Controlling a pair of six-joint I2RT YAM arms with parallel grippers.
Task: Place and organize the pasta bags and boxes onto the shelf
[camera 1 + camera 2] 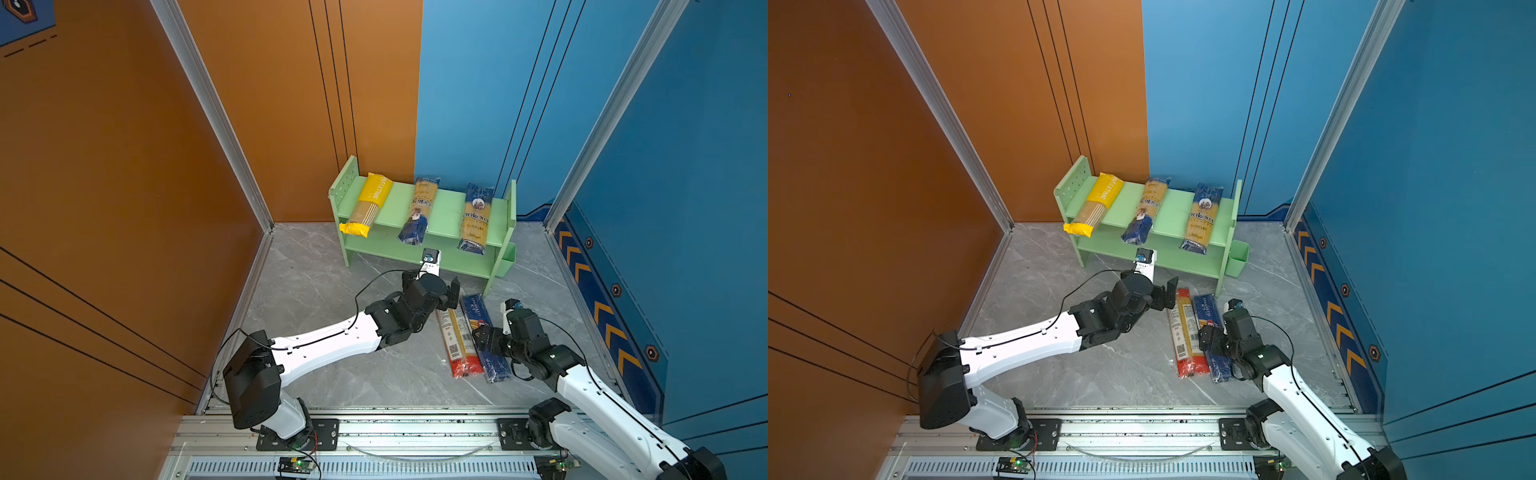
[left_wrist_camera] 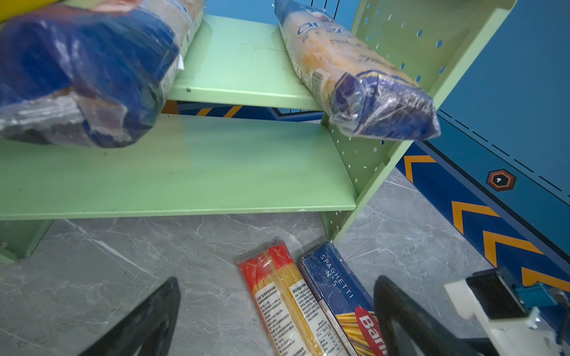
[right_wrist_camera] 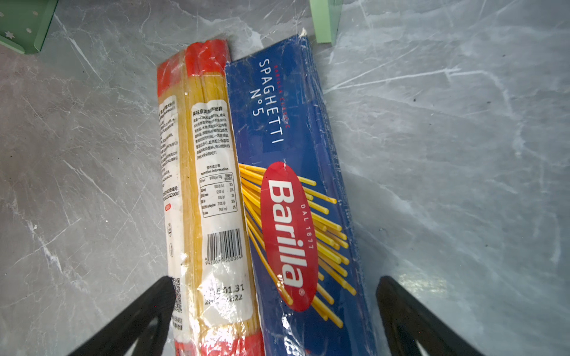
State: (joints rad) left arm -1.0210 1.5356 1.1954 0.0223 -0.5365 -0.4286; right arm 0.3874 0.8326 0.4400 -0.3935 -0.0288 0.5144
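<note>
The light green shelf (image 1: pixel 446 212) (image 1: pixel 1173 212) stands at the back wall. Across its top tier lie a yellow pack (image 1: pixel 368 205) and two blue-and-yellow ankara bags (image 1: pixel 419 210) (image 1: pixel 476 218), their ends overhanging the front edge. The lower tier (image 2: pixel 185 175) is bare. On the floor lie a red-ended clear pack (image 1: pixel 455 336) (image 3: pixel 209 185) and a dark blue Barilla box (image 1: pixel 484 336) (image 3: pixel 293 185), side by side and touching. My left gripper (image 2: pixel 277 286) (image 1: pixel 451 293) hovers open near their far ends, holding nothing. My right gripper (image 3: pixel 276 282) (image 1: pixel 482 336) is open, its fingers straddling both packs.
A small green bin (image 1: pixel 507 259) (image 1: pixel 1237 259) hangs on the shelf's right side. The shelf's right front leg (image 3: pixel 324 21) stands just past the Barilla box's end. Orange and blue walls close in the grey marble floor (image 1: pixel 332 374). An aluminium rail (image 1: pixel 395 428) runs along the front.
</note>
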